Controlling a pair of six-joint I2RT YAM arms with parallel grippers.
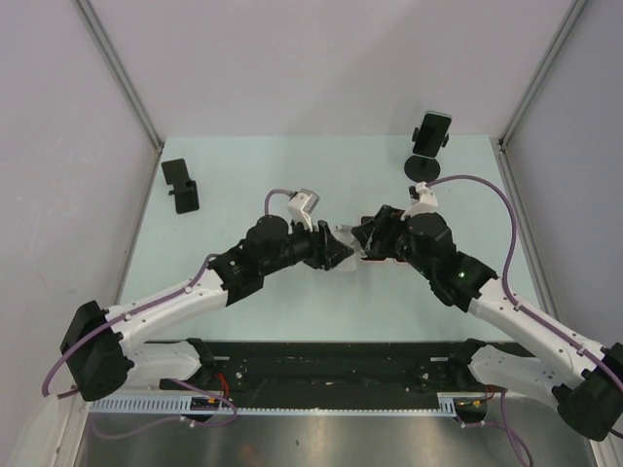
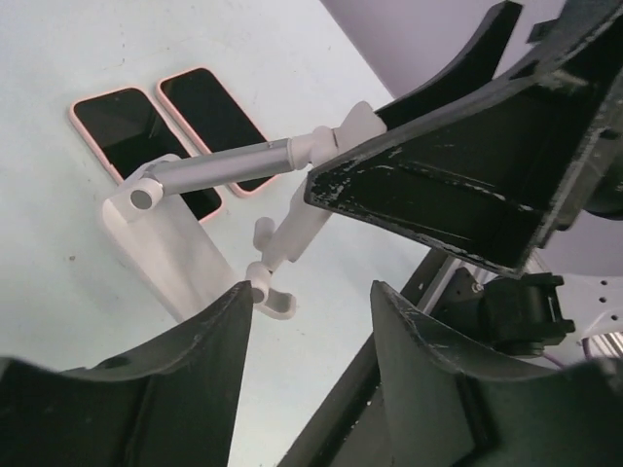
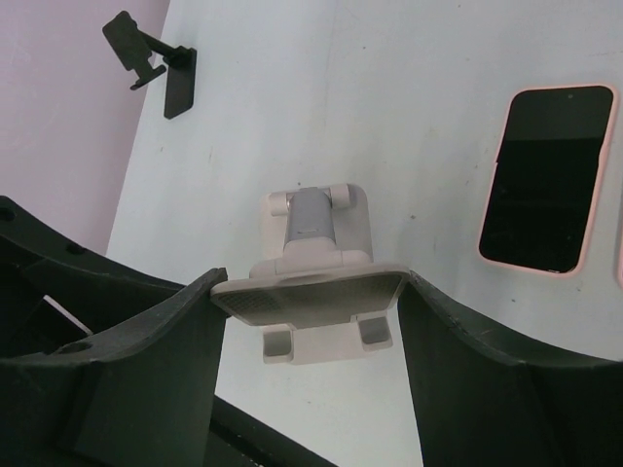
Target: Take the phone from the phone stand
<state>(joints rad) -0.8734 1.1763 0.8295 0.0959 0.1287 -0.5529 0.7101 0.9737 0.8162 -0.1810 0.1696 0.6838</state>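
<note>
I have both arms meeting over the middle of the worktop (image 1: 292, 165), where the white phone stand (image 2: 170, 253) is held in the air. The right tool (image 3: 311, 297) is clamped on the stand's cradle plate (image 3: 307, 282), one finger against each side edge. No phone is on that plate.

My left tool (image 2: 311, 302) has its fingers (image 2: 209, 360) apart and grips nothing. It hangs just beside the stand's jointed arm, facing the right tool from 9 o'clock.

In the left wrist view I see two phones in pink cases lying flat, side by side and screens up. One phone (image 2: 131, 126) lies apart from the stand's foot at its 11 o'clock. The second phone (image 2: 209, 112) is just beside the first and partly crossed by the stand's arm. The right wrist view shows one of them flat on the worktop at 2 o'clock from the foot. From above I see only parts of them, because the arms cover the rest.

Toward 1 o'clock, near the far edge, a black round-foot stand (image 1: 424, 167) stands upright with a dark phone (image 1: 434, 129) gripped in its clamp, well apart from both tools. At 10 o'clock an empty black stand (image 1: 181, 185) sits alone near the left wall.
</note>
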